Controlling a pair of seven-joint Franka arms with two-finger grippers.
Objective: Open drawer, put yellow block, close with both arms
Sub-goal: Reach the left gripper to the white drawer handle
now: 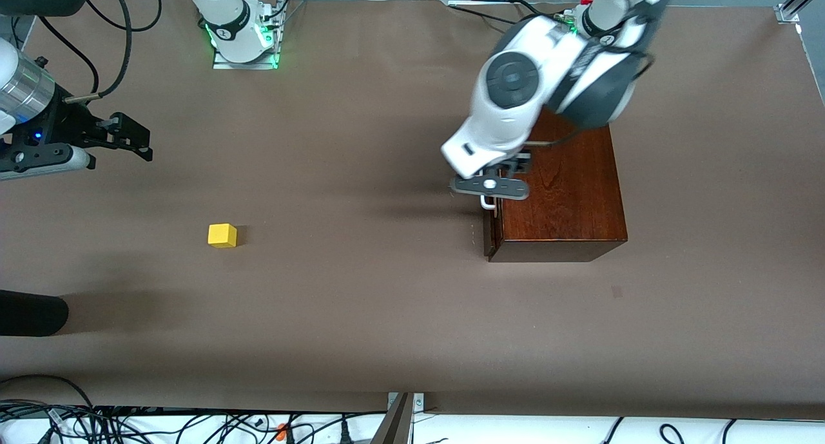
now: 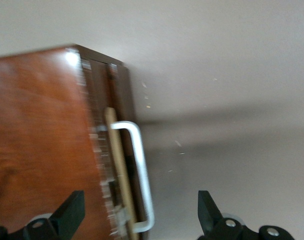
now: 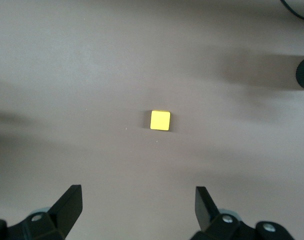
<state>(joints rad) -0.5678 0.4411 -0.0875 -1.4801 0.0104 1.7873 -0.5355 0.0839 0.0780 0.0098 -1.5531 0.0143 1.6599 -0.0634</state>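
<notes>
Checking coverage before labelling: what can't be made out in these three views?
- Drawer inside: front view, left arm covers the box's front edge; left wrist view blurred, only a sliver shows.
- Left end effector: front view, its fingers sit under its own wrist by the handle.
- Right end effector: front view, arm cut off by the frame edge.
- Block: underside unseen.

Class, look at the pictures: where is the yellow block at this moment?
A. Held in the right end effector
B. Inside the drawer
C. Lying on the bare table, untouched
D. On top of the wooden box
C. The yellow block lies alone on the table toward the right arm's end, apart from the wooden box; the right end effector hangs open above the block, not touching it.
</notes>
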